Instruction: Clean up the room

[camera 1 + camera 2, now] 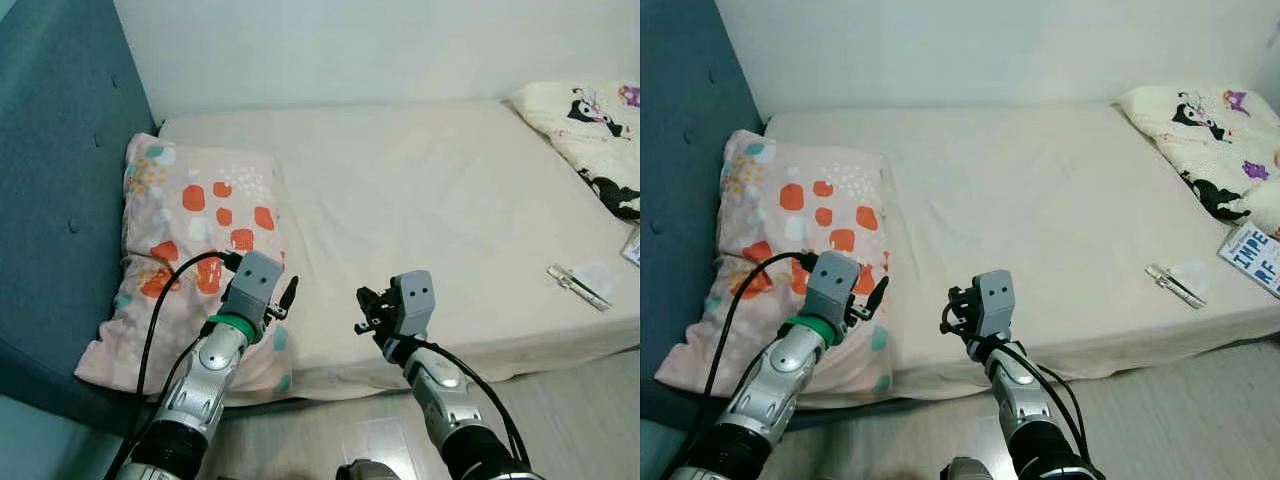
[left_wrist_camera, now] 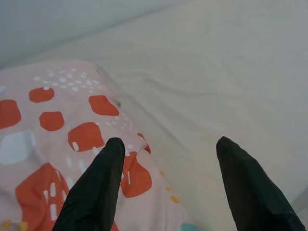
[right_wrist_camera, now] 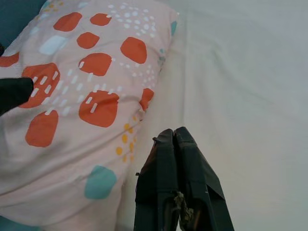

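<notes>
A bare cream mattress (image 1: 420, 200) filled most of the frame, pushed against a white wall, with a teal padded headboard (image 1: 50, 150) running down the left edge. You had the pink pillow (image 1: 190, 230) with orange blotches lying flat at the left of the bed, its lower corner hanging toward the floor, which probably made it your first thing to straighten. Your left pincer (image 2: 166, 159) hovered over that pillow's inner edge with its fingers spread wide, one finger above the print and the other above the sheet, as though lined up to pinch the seam. Your right pincer (image 3: 175, 144) sat at lower centre over the mattress edge, fingers pressed together and holding nothing. At the upper right a cartoon-print blanket (image 1: 595, 130) was cut off by the frame. Near the right edge lay a small wrapped item (image 1: 1175, 283) you could not identify, and beside it a blue-lettered card or packet (image 1: 1255, 255), only partly in view.
</notes>
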Tool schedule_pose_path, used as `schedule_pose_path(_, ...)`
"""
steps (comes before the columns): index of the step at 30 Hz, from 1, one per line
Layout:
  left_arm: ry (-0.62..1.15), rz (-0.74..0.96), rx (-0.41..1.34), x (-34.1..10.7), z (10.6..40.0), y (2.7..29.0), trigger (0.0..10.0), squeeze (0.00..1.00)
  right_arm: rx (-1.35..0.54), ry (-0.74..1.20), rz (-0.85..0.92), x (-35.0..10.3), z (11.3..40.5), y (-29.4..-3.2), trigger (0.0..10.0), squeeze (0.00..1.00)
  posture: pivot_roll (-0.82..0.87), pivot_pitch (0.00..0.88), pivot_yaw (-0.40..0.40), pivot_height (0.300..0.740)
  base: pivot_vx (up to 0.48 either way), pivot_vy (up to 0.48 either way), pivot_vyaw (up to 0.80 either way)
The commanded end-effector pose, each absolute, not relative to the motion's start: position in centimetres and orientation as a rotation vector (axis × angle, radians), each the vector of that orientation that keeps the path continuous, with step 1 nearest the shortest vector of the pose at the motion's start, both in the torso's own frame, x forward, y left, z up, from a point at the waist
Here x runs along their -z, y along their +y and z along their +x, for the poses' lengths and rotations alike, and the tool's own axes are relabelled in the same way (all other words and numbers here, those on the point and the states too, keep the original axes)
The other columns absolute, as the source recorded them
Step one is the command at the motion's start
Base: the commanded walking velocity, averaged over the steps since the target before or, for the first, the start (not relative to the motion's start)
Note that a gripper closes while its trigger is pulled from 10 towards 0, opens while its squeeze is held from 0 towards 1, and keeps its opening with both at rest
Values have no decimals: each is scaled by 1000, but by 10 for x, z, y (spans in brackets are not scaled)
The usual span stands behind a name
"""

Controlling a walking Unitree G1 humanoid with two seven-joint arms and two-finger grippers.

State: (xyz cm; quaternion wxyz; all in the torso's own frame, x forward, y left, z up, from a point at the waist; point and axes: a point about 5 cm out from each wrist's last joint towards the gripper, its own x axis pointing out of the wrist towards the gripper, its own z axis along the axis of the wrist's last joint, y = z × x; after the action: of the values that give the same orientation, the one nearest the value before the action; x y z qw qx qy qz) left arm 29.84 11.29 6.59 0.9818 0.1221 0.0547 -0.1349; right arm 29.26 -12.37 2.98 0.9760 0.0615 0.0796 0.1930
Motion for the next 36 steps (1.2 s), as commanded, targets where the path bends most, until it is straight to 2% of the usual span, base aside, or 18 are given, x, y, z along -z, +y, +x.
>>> schedule_pose_path(1, 118, 252, 271, -63, 297, 113, 10000, 0, -385, 182, 126, -24, 289, -124, 10000, 0, 40, 0, -22, 740, 0, -472, 0)
schedule_pose_path(18, 124, 259, 266, -61, 298, 114, 10000, 0, -394, 179, 119, -25, 289, -123, 10000, 0, 44, 0, -23, 740, 0, -462, 0)
schedule_pose_path(36, 134, 226, 253, -60, 299, 116, 10000, 0, -387, 182, 132, -24, 288, -124, 10000, 0, 42, 0, -19, 740, 0, 0, 0)
